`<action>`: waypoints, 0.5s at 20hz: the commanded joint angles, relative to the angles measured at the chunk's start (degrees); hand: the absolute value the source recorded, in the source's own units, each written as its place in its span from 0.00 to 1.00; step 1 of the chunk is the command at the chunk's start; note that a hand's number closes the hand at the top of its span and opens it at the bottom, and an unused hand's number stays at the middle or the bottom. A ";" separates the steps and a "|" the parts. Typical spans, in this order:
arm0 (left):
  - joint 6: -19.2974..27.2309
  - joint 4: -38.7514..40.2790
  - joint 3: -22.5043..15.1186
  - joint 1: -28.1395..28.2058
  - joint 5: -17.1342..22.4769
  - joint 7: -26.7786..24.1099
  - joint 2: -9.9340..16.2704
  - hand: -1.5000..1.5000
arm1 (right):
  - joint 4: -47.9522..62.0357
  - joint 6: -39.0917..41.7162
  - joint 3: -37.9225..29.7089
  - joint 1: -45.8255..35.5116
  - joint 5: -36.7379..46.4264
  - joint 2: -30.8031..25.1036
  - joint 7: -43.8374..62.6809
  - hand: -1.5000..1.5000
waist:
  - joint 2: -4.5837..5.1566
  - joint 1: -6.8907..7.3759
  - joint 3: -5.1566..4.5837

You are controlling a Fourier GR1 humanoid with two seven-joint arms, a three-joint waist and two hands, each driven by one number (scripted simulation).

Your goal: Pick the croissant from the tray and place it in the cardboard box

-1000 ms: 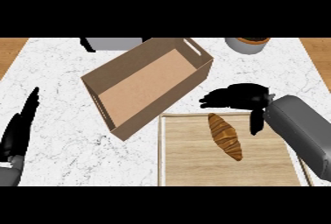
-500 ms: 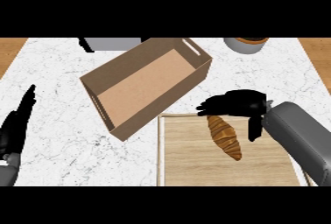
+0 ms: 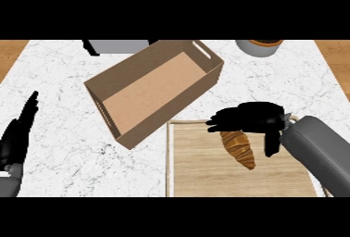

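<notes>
The golden-brown croissant (image 3: 239, 148) lies lengthwise on the wooden tray (image 3: 202, 178) at the lower right. My right hand (image 3: 249, 118) hovers over the croissant's far end and hides it. Its fingers reach left past the pastry and its thumb hangs down on the right side, neither closed round it. The open cardboard box (image 3: 153, 88) sits tilted just up and left of the tray, its long right side at the tray's far-left corner. At the left edge my left hand (image 3: 17, 134) rests with straight fingers.
A grey pot (image 3: 259, 46) with something brown inside stands at the counter's far right. A grey object (image 3: 120, 45) sits at the far edge behind the box. White marble counter lies between the box and my left hand.
My right hand has moved slightly down at the croissant's far end. The croissant, the box and my left hand have stayed put.
</notes>
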 commanded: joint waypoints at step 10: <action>-3.32 -2.12 3.16 1.98 -2.83 -0.55 -2.37 0.50 | -0.88 4.09 -2.74 5.31 9.01 4.29 4.42 1.00 | 0.06 0.26 0.03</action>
